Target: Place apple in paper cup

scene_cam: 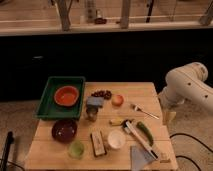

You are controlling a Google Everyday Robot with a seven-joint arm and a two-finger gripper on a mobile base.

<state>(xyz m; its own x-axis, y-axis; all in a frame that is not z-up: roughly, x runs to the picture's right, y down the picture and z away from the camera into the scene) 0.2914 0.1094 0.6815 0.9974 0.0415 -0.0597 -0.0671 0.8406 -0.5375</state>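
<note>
The apple (117, 100), small and orange-red, lies on the wooden table (145, 92) right of the middle, toward the back. The paper cup (116, 139), white and upright, stands near the front edge, straight in front of the apple and apart from it. My white arm (187, 87) reaches in from the right. My gripper (170, 117) hangs down off the table's right edge, well to the right of the apple and the cup, and holds nothing that I can see.
A green tray (47, 102) with an orange bowl (67, 95) stands at the back left. A maroon bowl (65, 129) and a small green cup (76, 148) are front left. Grapes (102, 93), a banana (117, 121), a fork (145, 111), a green vegetable (144, 132) and a spatula (142, 145) surround the cup and apple.
</note>
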